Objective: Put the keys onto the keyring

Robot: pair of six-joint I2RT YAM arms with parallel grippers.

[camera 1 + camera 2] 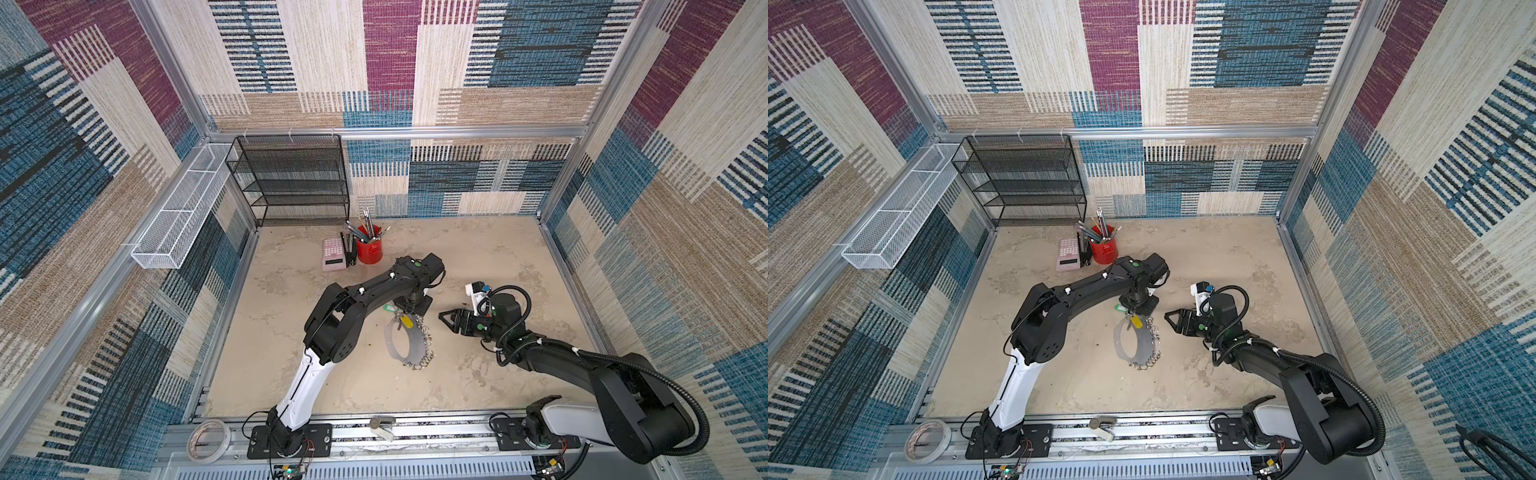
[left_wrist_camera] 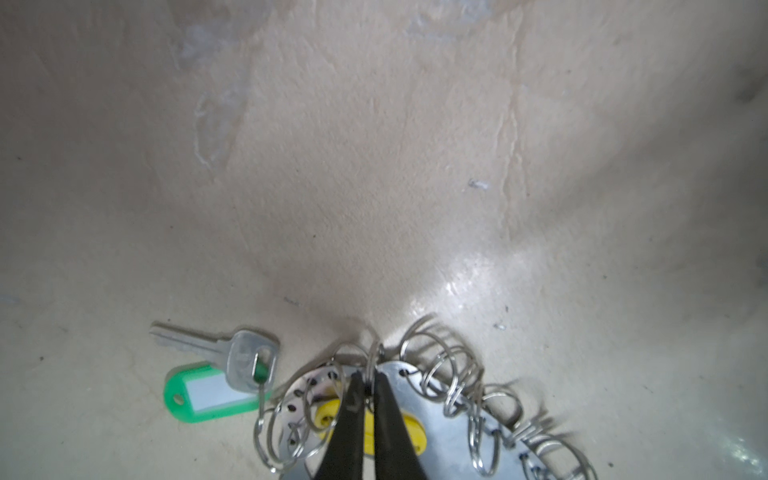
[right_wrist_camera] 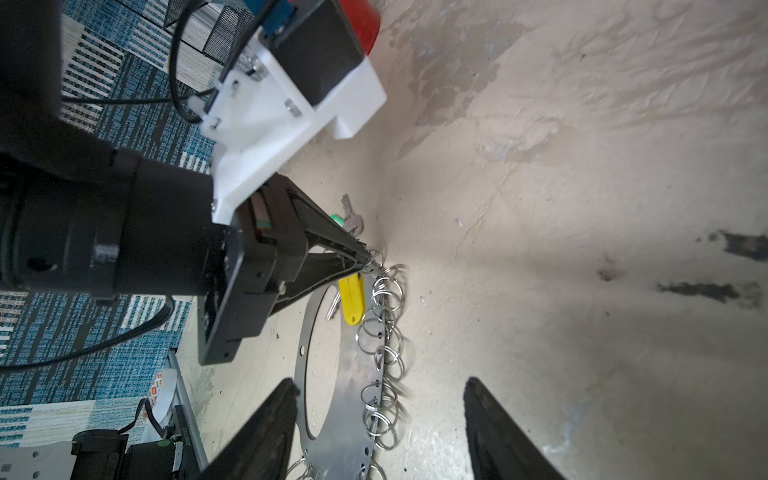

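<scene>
The keyring (image 1: 409,347) (image 1: 1138,347), a grey curved band edged with silver split rings, lies flat mid-table. My left gripper (image 2: 365,379) (image 3: 365,259) points down at its far end, its jaws shut on one split ring (image 2: 371,353). A yellow-tagged key (image 1: 405,321) (image 2: 399,428) (image 3: 352,297) rests on the band under those jaws. A green-tagged key (image 1: 388,308) (image 2: 249,361) lies on the table just beside that end, apart from the jaws. My right gripper (image 1: 442,316) (image 3: 379,384) hovers open to the right of the band, holding nothing.
At the back stand a red cup of pencils (image 1: 369,249), a pink calculator (image 1: 334,253) and a black mesh shelf (image 1: 291,178). A white wire basket (image 1: 178,212) hangs on the left wall. A tape roll (image 1: 208,440) lies on the front rail.
</scene>
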